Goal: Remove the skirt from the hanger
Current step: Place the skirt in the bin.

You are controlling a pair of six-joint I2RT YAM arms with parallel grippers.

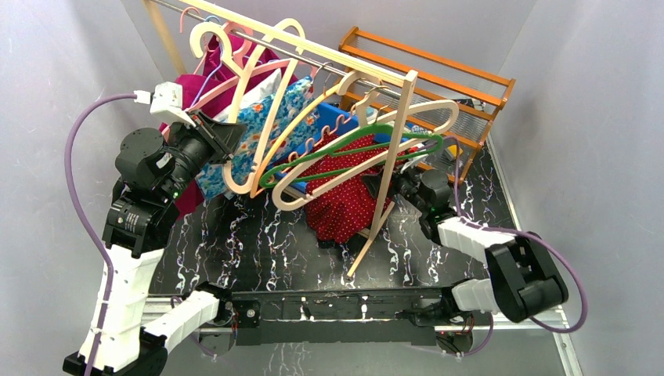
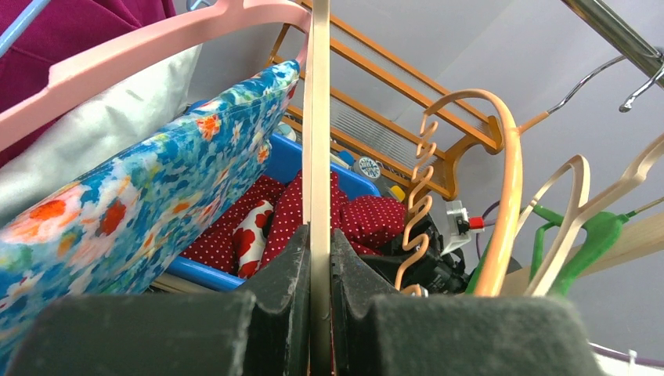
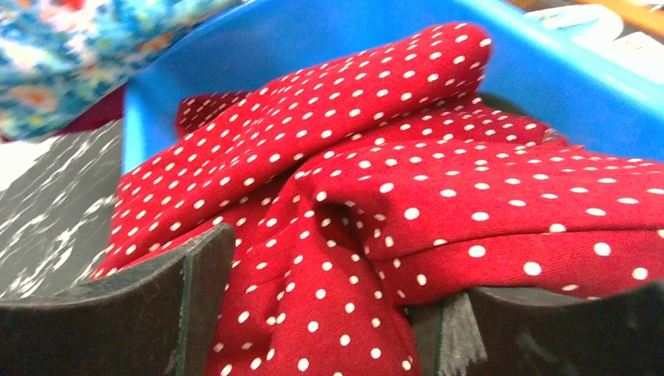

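Red white-dotted skirt (image 1: 343, 202) crumpled in a heap at the blue bin (image 1: 335, 117), right of centre under the crowded rail (image 1: 313, 59). Long axis roughly far to near: far end up inside the bin, near end spilled down toward the black marbled surface (image 1: 258, 243). No waistband or hem to be picked out among the folds. Top of the heap crossed from above by several hangers, and any catch on them impossible to tell; contact with the surface equally unclear. Right gripper (image 1: 377, 185) at the heap's right side, fingers (image 3: 188, 274) spread wide, a thick fold of the skirt (image 3: 438, 180) bulging between them and pinched by neither; bin wall (image 3: 548, 86) just behind. Left gripper (image 1: 231, 141) raised at the far left, fingers (image 2: 282, 282) clamped tight on the thin bar of a cream hanger (image 2: 317, 117), bar upright between the pads, its upper end cut off by the frame edge. Just left of that bar, a blue floral garment (image 2: 156, 204). Far right, an orange wooden rack (image 1: 438, 66), partly masked by hangers.
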